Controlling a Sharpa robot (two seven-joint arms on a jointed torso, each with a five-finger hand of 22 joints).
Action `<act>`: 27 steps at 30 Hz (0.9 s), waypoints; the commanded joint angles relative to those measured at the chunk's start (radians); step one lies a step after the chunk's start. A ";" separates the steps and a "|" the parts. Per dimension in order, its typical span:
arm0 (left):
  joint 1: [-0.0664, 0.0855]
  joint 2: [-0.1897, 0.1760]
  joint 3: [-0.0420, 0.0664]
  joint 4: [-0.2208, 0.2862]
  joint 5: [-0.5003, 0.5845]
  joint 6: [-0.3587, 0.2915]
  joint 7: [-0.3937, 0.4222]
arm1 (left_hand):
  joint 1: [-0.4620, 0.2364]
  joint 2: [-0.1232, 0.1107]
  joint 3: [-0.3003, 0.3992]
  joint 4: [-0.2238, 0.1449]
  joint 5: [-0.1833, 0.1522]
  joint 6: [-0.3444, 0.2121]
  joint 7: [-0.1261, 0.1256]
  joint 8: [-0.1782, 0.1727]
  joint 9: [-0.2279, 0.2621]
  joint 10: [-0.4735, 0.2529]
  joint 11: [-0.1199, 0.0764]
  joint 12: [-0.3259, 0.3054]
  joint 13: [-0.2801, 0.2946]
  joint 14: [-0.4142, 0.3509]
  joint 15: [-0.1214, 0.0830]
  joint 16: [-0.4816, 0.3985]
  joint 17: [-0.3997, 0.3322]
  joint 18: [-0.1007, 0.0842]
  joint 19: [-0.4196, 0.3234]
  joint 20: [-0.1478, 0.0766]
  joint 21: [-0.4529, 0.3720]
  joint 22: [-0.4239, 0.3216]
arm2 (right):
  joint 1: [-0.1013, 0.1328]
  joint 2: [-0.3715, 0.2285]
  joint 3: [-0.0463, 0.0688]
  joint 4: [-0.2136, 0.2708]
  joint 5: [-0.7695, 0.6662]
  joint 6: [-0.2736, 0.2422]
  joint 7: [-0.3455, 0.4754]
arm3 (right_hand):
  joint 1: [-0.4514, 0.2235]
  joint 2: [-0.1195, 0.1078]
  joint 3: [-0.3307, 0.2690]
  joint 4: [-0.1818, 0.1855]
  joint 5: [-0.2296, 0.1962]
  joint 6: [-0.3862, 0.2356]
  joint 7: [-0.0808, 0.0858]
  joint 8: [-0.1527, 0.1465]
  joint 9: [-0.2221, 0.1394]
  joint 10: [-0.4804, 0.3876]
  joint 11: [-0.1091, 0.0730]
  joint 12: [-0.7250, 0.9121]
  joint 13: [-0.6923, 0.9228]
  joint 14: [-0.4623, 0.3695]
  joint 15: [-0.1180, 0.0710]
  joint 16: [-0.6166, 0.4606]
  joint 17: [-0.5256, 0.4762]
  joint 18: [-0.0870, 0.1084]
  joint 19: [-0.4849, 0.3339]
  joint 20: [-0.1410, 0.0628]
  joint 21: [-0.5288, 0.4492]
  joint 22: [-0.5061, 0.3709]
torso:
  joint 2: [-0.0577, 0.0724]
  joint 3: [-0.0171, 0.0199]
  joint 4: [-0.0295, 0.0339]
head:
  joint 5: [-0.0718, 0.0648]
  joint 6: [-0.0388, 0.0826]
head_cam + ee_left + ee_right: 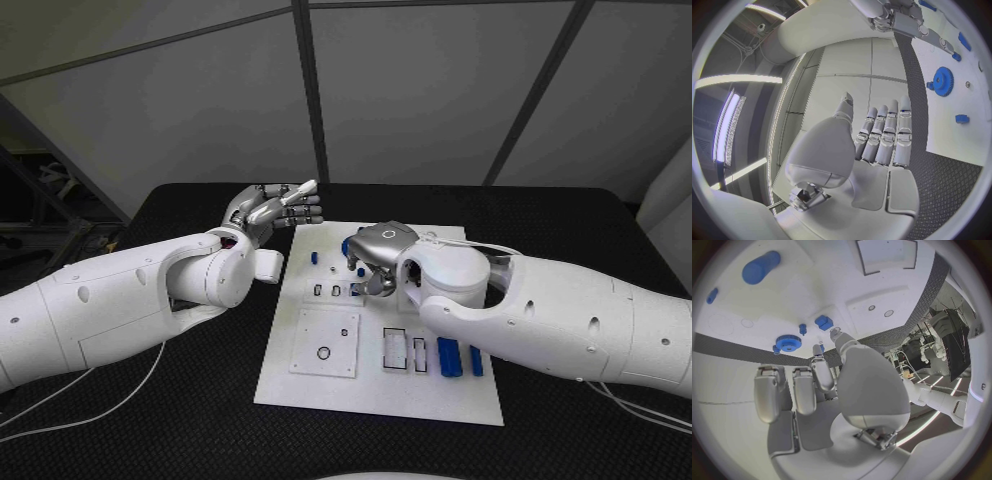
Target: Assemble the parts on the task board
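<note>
The white task board [378,385] lies mid-table. My right hand [378,255] hovers over its far half, fingers curled down; in the right wrist view [817,385] its thumb and one finger come close together above a blue gear [787,343], a short blue peg [802,329] and a small blue block [824,322]. Whether anything is pinched between them is unclear. My left hand [274,208] is held up off the board's far left corner, fingers straight and apart, holding nothing. The left wrist view shows the left hand [879,140], the gear [943,81] and a small blue piece [962,119].
Two long blue parts [449,357] lie on the board's near right, next to rectangular slots [395,348]. A square inset plate [326,343] with a small ring sits near left. Another small blue piece [316,257] stands at the far left. A blue cylinder [761,267] shows past the right hand.
</note>
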 commanded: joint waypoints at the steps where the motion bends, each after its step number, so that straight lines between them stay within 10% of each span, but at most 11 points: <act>1: 0.001 0.000 0.000 0.002 -0.007 0.012 0.006 | 0.005 0.001 0.000 -0.005 0.003 -0.006 0.006 -0.005 -0.001 -0.005 0.003 -0.003 -0.001 0.004 0.002 -0.004 0.001 -0.020 0.000 0.005 -0.004 -0.001 | 0.000 -0.005 -0.016 -0.001 0.013 -0.072 0.052 | 0.008 0.000 -0.001 -0.006 -0.005 -0.008 -0.002 -0.002 -0.001 0.004 0.002 0.004 0.028 0.080 0.005 -0.003 0.139 -0.004 0.045 0.008 -0.005 0.195 | 0.000 0.0002 0.0006 | 0.001 -0.002; 27: 0.000 -0.001 -0.001 0.004 -0.007 0.013 0.005 | 0.005 0.001 0.000 -0.005 0.003 -0.006 0.006 -0.005 -0.001 -0.005 0.003 -0.003 -0.001 0.004 0.002 -0.004 0.001 -0.020 0.000 0.005 -0.004 -0.001 | -0.010 -0.004 -0.035 -0.028 0.022 -0.066 0.055 | 0.022 0.007 0.002 -0.011 -0.023 0.000 -0.005 0.005 0.002 0.007 -0.002 0.009 0.032 0.081 0.003 -0.002 0.142 -0.005 0.047 0.006 -0.004 0.197 | 0.000 -0.0020 0.0006 | 0.007 -0.012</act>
